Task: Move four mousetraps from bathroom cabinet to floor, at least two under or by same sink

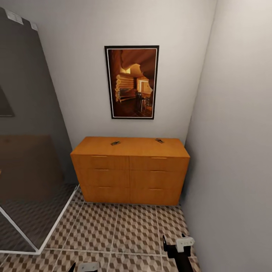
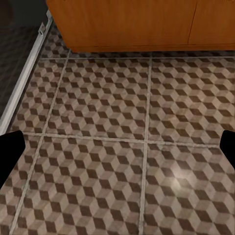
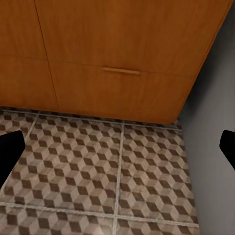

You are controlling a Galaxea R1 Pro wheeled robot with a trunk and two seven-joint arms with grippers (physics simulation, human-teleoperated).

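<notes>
From the head camera, the robot is facing the cabinet [image 1: 130,170], which is standing against the back wall under a framed picture [image 1: 132,82]. Two traps are lying on its top: one [image 1: 115,143] left of centre, one [image 1: 159,140] toward the right end. The other two cannot be seen. The right claw [image 1: 174,241] is hanging low over the floor [image 1: 124,230], well short of the cabinet and close to the side wall [image 1: 238,151] on its right. The left claw [image 1: 81,266] is barely entering the bottom edge; its state cannot be told here. A glass shower panel [image 1: 30,151] is closing off the room to its left.

From the left wrist, the claw [image 2: 117,149] is spread wide, empty, with tiles below and the cabinet base ahead.

From the right wrist, the claw [image 3: 117,147] is likewise spread and empty, a drawer handle [image 3: 121,71] ahead, the wall just beside it.

The step is likely approaching. Rolling straight forward, keeping centred between glass and wall, then raising an arm above the top edge before reaching in should work best.
</notes>
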